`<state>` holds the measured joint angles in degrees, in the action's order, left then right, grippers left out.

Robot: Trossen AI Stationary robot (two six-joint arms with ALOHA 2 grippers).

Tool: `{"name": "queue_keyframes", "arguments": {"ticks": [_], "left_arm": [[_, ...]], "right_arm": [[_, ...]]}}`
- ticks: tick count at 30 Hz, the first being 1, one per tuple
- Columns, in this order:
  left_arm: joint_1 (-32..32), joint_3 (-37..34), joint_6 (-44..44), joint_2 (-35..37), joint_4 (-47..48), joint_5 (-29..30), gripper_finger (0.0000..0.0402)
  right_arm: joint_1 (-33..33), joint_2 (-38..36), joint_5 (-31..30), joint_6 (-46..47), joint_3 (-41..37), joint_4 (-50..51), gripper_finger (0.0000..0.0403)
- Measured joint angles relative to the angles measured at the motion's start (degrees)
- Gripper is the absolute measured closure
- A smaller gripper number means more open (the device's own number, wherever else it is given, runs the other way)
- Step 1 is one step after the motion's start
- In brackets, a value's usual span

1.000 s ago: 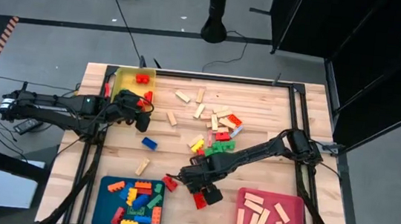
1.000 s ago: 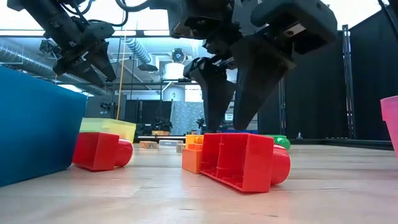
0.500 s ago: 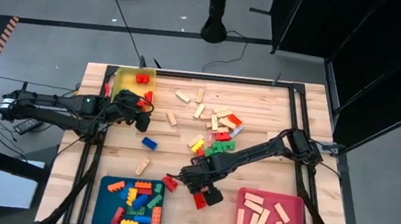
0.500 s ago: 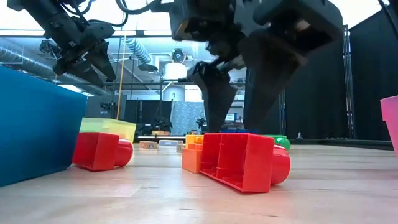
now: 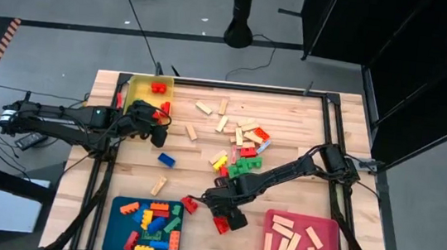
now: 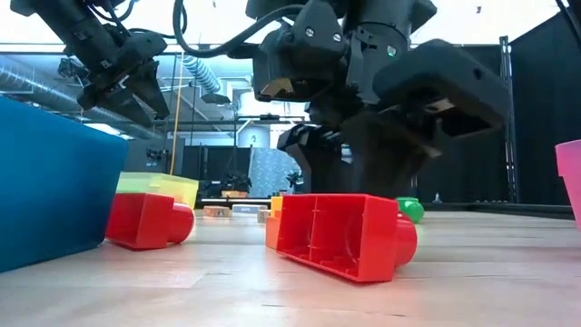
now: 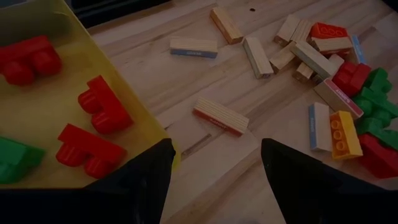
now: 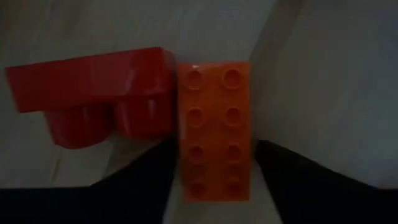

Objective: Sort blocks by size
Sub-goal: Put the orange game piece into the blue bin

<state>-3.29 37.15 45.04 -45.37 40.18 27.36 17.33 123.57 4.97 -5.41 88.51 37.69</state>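
As my right claw came low over the table, its fingers stood apart on either side of an orange brick, not yet clenched on it. That brick's long axis ran straight out from the claw, so the fingers bracketed its long sides. A big red block lay touching one of those sides, which I judged could crowd that finger. My left claw hung released well apart, by the yellow tray. Nearby on the bare wooden table were the blue tray, the pink tray and the loose pile.
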Motion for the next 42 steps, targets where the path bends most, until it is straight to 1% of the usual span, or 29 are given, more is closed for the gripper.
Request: {"name": "queue_keyframes", "arguments": {"ticks": [4, 10, 15, 18, 21, 24, 26, 30, 34, 36, 39, 42], "left_arm": [[0.0, 0.0, -0.2, 0.0, 0.0, 0.4, 0.0149], [0.0, 0.0, -1.1, 0.0, 0.0, 0.5, 0.0149], [0.0, 0.0, -1.1, 0.0, 0.0, 0.5, 0.0149], [0.0, 0.0, -1.1, 0.0, 0.0, 0.5, 0.0149], [0.0, 0.0, -1.1, 0.0, 0.0, 0.5, 0.0149], [0.0, 0.0, -1.1, 0.0, 0.0, 0.5, 0.0149], [0.0, 0.0, -1.1, 0.0, 0.0, 0.6, 0.0149], [0.0, 0.0, -1.1, 0.0, -0.1, 0.6, 0.0149], [0.0, 0.0, -1.1, 0.0, 0.0, 0.7, 0.0149], [0.0, 0.0, -1.1, 0.0, -0.1, 0.9, 0.0149], [0.0, 0.0, -1.1, 0.0, -0.1, 1.3, 0.0149], [0.0, 0.0, -1.0, 0.0, -0.1, 1.3, 0.0149]], "right_arm": [[-0.4, 0.0, -0.3, -0.3, 0.0, -0.1, 0.0249], [-0.6, 0.0, -1.3, -0.3, 0.0, 0.0, 0.0250], [-1.5, 0.1, -7.1, -2.5, 3.0, 3.9, 0.0250], [-3.1, 0.1, -9.3, -3.8, 6.1, 4.7, 0.0250], [-4.9, 0.1, -10.1, -4.4, 9.5, 3.5, 0.0250], [-6.7, 0.1, -9.3, -4.7, 12.9, -1.9, 0.0250], [-7.5, 0.1, -5.8, -4.7, 14.7, -7.6, 0.0250], [-7.6, 0.0, 5.7, -5.0, 15.6, -21.3, 0.0250], [-6.3, 0.8, 11.3, -10.5, 15.7, -28.5, 0.0250], [-6.2, 2.3, 16.4, -12.6, 15.7, -32.6, 0.0250], [-6.4, 6.3, 24.3, -11.2, 15.6, -41.5, 0.0250], [-6.4, 10.1, 28.2, -5.6, 15.6, -49.0, 0.0250]]}}
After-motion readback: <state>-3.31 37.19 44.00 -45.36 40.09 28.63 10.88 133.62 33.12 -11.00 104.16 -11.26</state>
